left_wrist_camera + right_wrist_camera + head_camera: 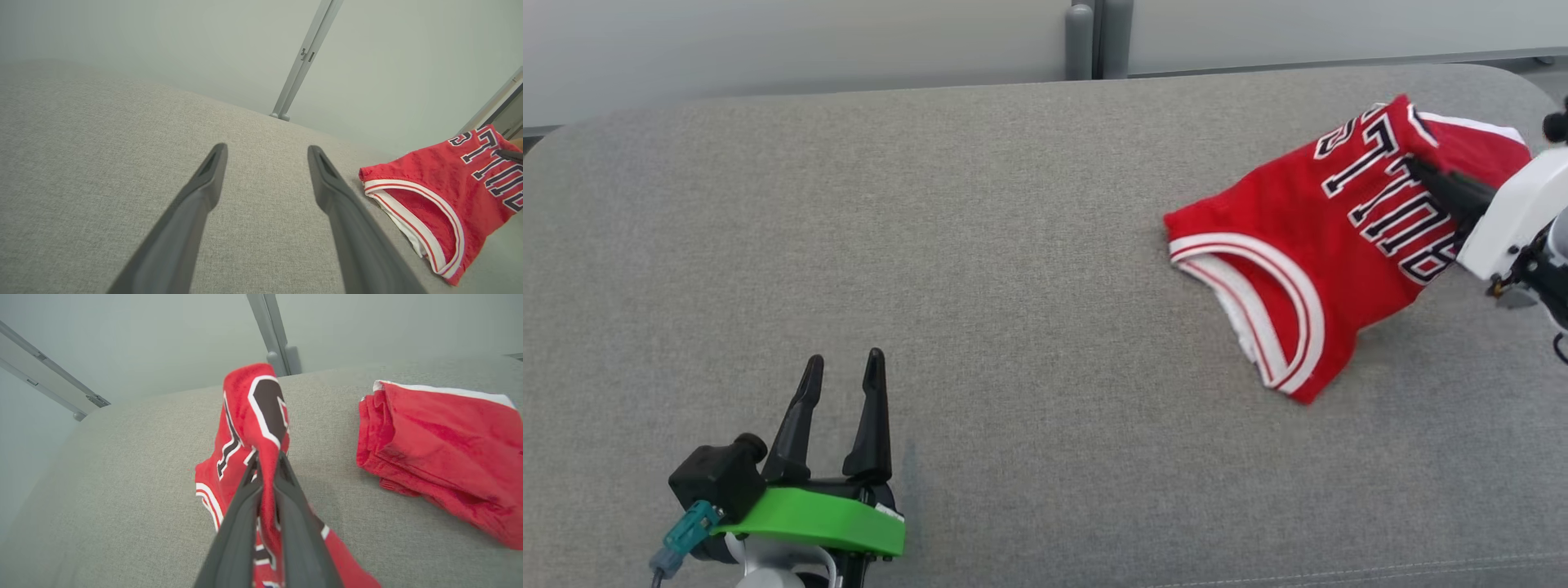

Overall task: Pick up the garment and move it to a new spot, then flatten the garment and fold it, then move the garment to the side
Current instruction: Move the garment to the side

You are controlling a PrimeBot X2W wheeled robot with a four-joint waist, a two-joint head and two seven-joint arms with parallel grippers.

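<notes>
Two fingers of the right gripper (266, 459) close tight on a raised fold of the red garment (1307, 237). It lies by the far right corner of the grey cushion (980, 245), its long axis slanting from that corner toward the near left, white-trimmed armhole leading. Well apart, by the near left edge, the left gripper (844, 367) is parted and holds nothing. A grey post (1080, 41) stands behind the far edge.
</notes>
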